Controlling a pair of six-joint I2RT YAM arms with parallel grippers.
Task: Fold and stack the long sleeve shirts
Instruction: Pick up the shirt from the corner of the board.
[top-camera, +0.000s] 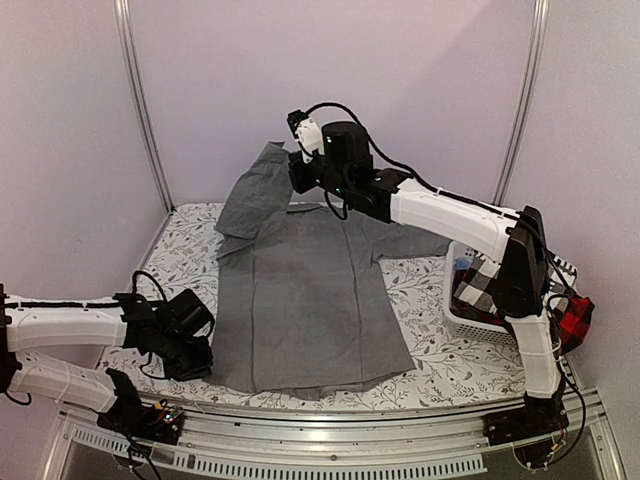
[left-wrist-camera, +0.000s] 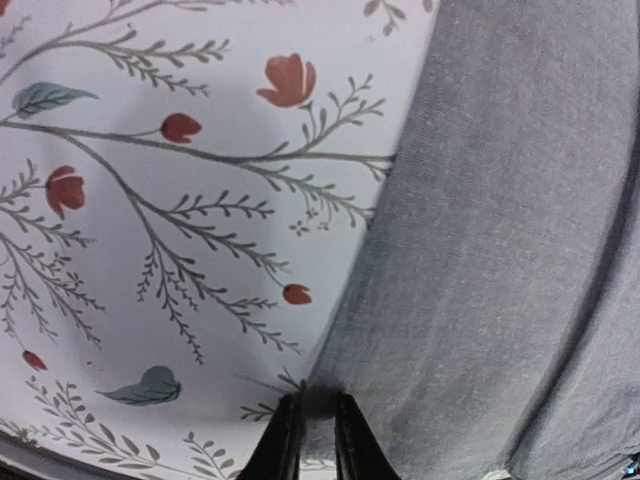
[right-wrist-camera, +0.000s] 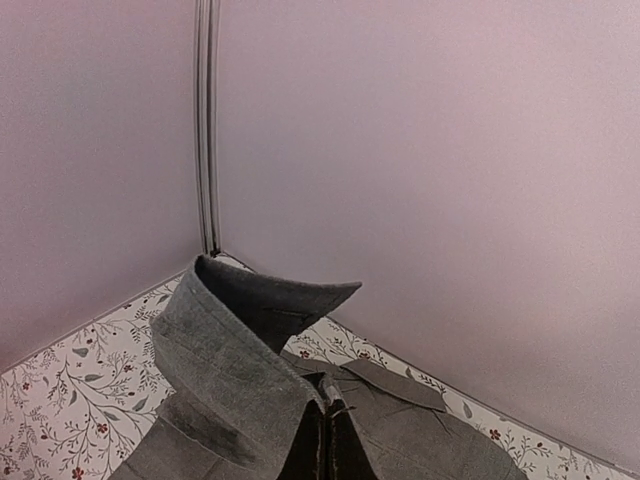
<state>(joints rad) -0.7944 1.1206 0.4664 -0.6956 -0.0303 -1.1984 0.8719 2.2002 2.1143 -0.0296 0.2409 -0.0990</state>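
**Item:** grey shirt (top-camera: 300, 300), long-sleeved, collared. Lies front-down across the middle of the floral tabletop (top-camera: 430, 300), with its far left corner lifted clear of the surface.

**Other stock:** black-and-white checked shirt (top-camera: 485, 285) in a white basket (top-camera: 470, 318) at the right edge. A red-and-black checked shirt (top-camera: 573, 322) hangs over the basket's outer side. Neither is folded.

**Left end effector** (left-wrist-camera: 318, 405): low at the near left hem, fingers drawn close with the shirt's edge pinched between them.

**Right end effector** (right-wrist-camera: 327, 422): clenched on cloth just below the collar (right-wrist-camera: 240, 350), holding it raised near the back corner.

**Step in hand:** by my reading, the first lengthwise fold of the grey shirt, with both ends of its left side gripped. No stack exists yet.

**Next move calls for:** raising both ends together, keeping the edge taut and carrying it over toward the shirt's centre line. The left sleeve needs to come along without trailing.

**Markings:** no brand, label or legible writing on any garment, on the basket or on the arms.
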